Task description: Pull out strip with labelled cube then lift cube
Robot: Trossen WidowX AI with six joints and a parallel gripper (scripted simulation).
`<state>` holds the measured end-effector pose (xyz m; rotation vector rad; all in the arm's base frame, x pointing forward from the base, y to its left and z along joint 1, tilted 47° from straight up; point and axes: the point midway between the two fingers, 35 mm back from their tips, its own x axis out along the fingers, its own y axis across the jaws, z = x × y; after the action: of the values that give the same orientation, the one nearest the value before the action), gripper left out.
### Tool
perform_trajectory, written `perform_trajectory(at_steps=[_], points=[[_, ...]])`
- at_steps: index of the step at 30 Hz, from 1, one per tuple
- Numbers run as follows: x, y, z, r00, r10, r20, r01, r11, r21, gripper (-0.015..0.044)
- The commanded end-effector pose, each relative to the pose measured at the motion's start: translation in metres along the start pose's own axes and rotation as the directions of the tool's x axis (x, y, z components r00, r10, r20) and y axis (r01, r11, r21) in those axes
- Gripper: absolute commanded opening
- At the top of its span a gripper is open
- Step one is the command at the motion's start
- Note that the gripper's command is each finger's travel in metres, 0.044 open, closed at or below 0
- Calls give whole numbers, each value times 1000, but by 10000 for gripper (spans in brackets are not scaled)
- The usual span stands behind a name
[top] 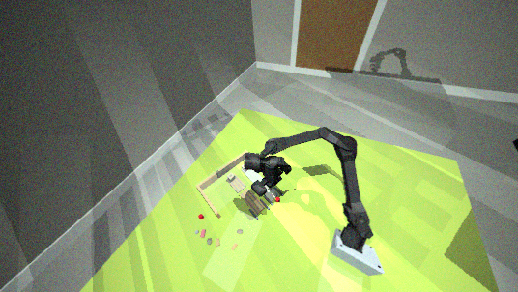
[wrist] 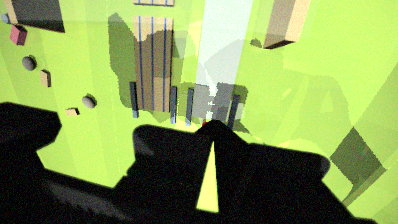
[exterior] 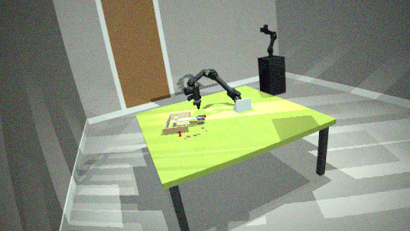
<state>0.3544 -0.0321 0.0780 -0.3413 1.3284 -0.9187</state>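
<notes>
My gripper [top: 270,194] [exterior: 197,106] [wrist: 215,124] is shut, with its fingertips pressed together and pointing down. It hangs just over the near end of the pale strip [wrist: 223,45] [top: 251,173]. That end lies between dark posts, and a small red knob [top: 277,198] [exterior: 204,115] [wrist: 204,121] shows at the fingertips. I cannot tell whether the fingers touch it. The brown striped strip [wrist: 152,62] [top: 252,202] lies to the left, with a gap before its far piece [wrist: 154,2]. A small grey cube [top: 231,177] [exterior: 175,118] sits further in, inside the wooden fence [top: 208,193] [exterior: 168,128] [wrist: 285,22].
Small loose bits lie left of the strips: a red block [top: 201,217] [wrist: 18,34], grey balls [wrist: 28,63] [wrist: 89,101] and tan pieces [wrist: 45,77]. The arm's base [top: 358,256] [exterior: 243,105] stands on the green table [top: 411,203] [exterior: 237,134]. A black pedestal [exterior: 271,74] stands behind.
</notes>
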Motion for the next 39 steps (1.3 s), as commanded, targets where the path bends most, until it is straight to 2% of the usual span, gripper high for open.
perform_trajectory(at_steps=[1,39], points=[[4,2,0,1000,2,-7,-2,1000,5,0],[66,5,1,1000,0,-6,0,1000,5,0]])
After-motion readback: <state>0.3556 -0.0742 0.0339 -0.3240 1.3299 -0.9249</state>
